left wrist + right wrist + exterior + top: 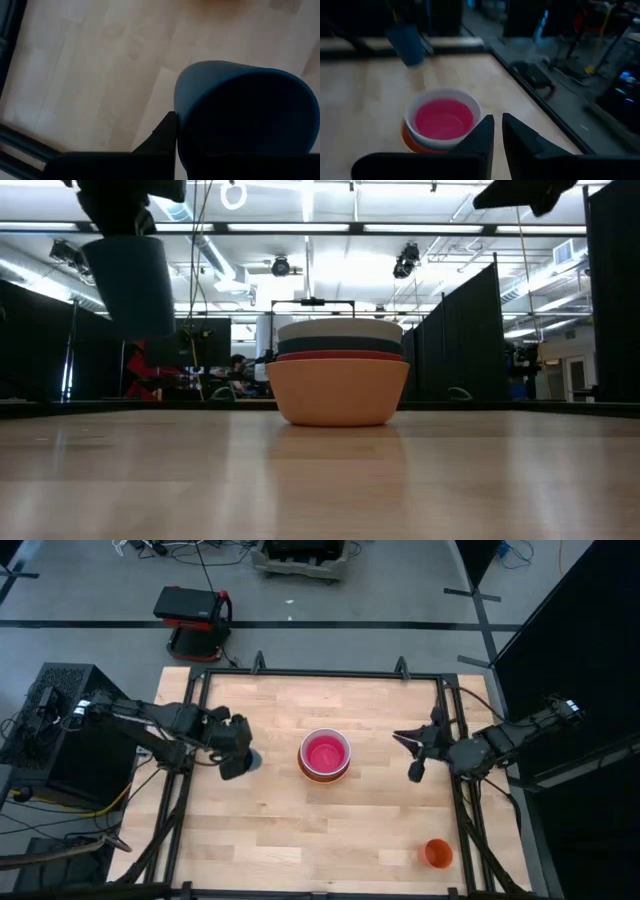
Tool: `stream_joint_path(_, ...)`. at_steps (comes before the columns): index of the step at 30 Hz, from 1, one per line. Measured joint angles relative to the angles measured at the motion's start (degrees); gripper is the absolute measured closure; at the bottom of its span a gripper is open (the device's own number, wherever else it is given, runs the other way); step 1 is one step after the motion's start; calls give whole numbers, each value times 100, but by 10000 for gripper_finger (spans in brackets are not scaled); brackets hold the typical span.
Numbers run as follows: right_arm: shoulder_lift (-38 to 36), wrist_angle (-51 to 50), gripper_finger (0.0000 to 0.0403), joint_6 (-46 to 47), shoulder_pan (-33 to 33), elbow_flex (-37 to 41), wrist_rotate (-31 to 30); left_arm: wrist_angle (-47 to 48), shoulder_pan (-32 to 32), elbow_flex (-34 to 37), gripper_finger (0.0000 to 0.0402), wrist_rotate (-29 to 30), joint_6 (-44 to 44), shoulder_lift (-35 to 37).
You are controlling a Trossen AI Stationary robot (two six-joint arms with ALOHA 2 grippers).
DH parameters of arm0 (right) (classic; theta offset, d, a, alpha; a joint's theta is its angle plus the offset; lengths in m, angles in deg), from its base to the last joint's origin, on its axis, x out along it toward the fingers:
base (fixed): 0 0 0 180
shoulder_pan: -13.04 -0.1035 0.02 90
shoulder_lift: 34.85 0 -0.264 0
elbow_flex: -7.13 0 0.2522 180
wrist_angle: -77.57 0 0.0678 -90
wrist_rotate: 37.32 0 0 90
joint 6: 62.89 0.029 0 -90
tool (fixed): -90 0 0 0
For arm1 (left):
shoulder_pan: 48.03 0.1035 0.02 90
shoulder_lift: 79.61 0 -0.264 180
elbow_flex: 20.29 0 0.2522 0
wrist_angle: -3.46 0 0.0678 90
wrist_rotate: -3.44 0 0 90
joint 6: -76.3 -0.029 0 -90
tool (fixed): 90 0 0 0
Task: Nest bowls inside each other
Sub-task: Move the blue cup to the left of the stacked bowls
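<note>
The bowls [325, 754] stand nested in one stack at the table's middle. A yellow-orange bowl [338, 390] is at the bottom, with red, dark teal and white rims above it. A magenta pink bowl [443, 118] lies inside the white one. Left of the stack, my left gripper [236, 747] is shut on a dark blue cup [135, 280]. The cup hangs high above the table. Right of the stack, my right gripper [498, 131] is raised and points at the bowls. Only a thin slit shows between its fingertips, with nothing in it. My left gripper holds the blue cup at its rim [181, 125], coming from above and slanting down. One finger [165, 136] lies against the outside of the wall; the cup hides the other. The cup hangs upright below the fingers, mouth up, clear of the table.
A small orange cup [437, 853] stands near the table's front right corner. Black frame rails [300, 673] run along the table's far edge and both sides. A red and black box [193, 618] sits on the floor beyond the far edge.
</note>
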Motion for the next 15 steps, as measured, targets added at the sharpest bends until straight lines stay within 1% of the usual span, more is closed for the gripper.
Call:
stream_joint_path(3,-345,1015,368,-558,3,427,225,-143,404,-2,402,-223,-302,-9)
stream_joint_path(15,-87,1603,372,-1141,45,638,293,-901,1693,2,402,-1168,-1638,-1094)
